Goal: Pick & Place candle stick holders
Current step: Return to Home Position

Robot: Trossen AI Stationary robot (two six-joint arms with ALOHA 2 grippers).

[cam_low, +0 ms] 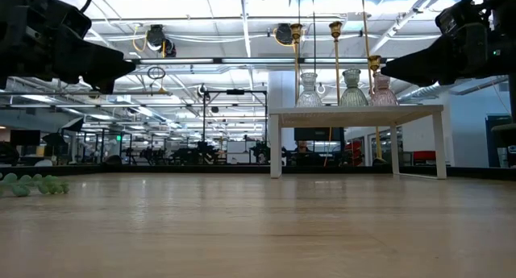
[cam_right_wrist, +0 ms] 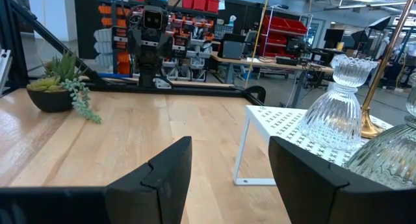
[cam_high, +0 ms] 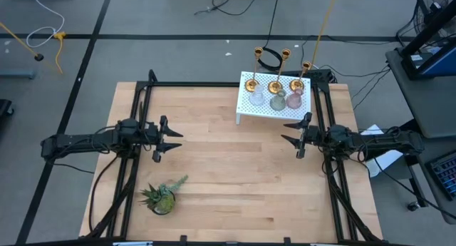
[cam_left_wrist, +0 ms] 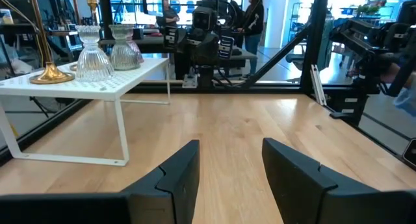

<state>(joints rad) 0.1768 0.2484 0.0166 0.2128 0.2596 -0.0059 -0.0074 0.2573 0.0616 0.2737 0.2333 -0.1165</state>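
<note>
Three brass-gold candle stick holders (cam_high: 277, 69) with round bases and thin stems, and three squat glass ones, clear (cam_high: 257, 98), greenish-grey (cam_high: 277, 101) and pinkish (cam_high: 296, 98), stand on a white perforated shelf (cam_high: 274, 110) at the table's far right. They also show in the low view (cam_low: 351, 89). My left gripper (cam_high: 172, 140) is open and empty over the table's left middle. My right gripper (cam_high: 291, 137) is open and empty just near of the shelf.
A small spiky green potted plant (cam_high: 162, 196) stands near the table's near left edge. Black frame rails (cam_high: 135, 160) run along the table's left and right sides. Bare wood lies between the two grippers.
</note>
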